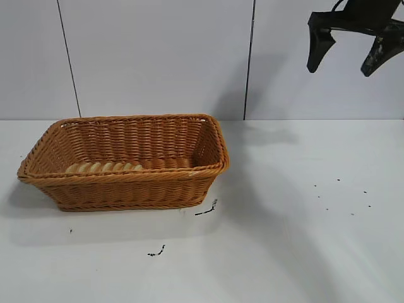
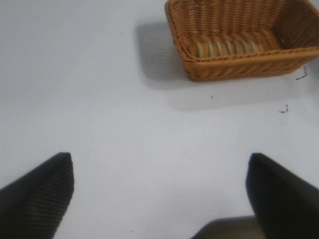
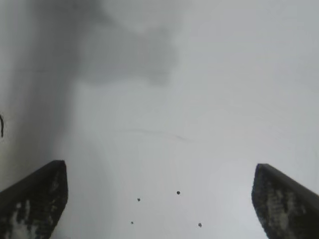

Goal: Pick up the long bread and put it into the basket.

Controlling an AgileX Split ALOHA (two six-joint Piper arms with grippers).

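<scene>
Left gripper (image 2: 159, 199): out of the exterior view; from its own wrist camera we see both fingers spread wide with nothing between them, hanging above bare table (image 1: 284, 252) and looking toward the basket.
Basket (image 1: 126, 173): sitting on the left half of the table, upright, braided rim intact.
Long bread (image 1: 104, 168): there it is, lying inside the basket along the near wall, ridged top just peeking over the rim; the left wrist view (image 2: 227, 48) shows it flat on the basket floor.
Stray marks (image 1: 205, 210): small dark squiggles on the table just off the basket's near right corner, plus specks further right.
Right gripper (image 1: 353, 53): up high at the far right, fingers parted and empty, well clear of the basket.
Progress: we judge the placing done, bread in, both grippers free.
Left to do: nothing visible beyond parking the arms.
</scene>
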